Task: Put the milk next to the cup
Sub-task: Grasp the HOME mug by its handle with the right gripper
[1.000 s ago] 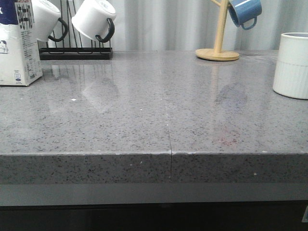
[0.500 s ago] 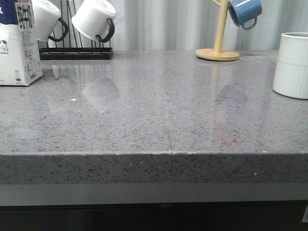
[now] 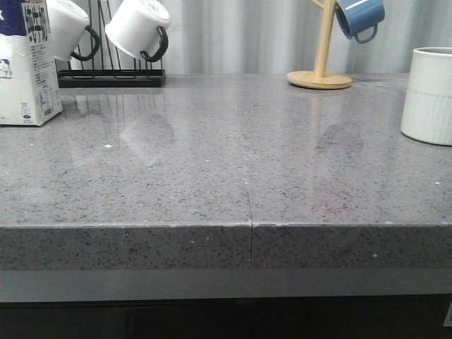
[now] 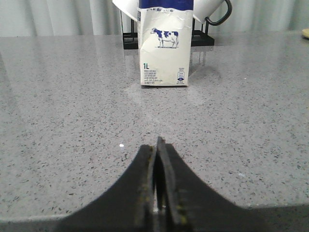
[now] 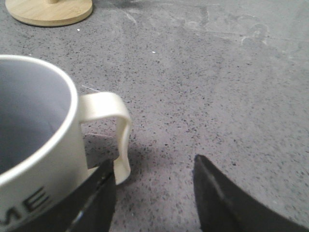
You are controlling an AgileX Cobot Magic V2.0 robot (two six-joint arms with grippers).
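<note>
Upright milk [image 4: 163, 48], apart, cup [image 5: 34, 145] interior bare

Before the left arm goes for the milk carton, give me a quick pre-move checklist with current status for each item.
1. Milk upright on the counter: ok.
2. Left gripper open for a grasp: not ok, fingers are closed together.
3. Left gripper lined up with the carton: ok, the carton sits nearly straight ahead in the left wrist view.
4. Counter between gripper and carton free of objects: ok.
5. Cup upright at the far right, away from the carton: ok.
6. Right gripper clear of the cup: cannot tell, open fingers sit right by the handle.
</note>
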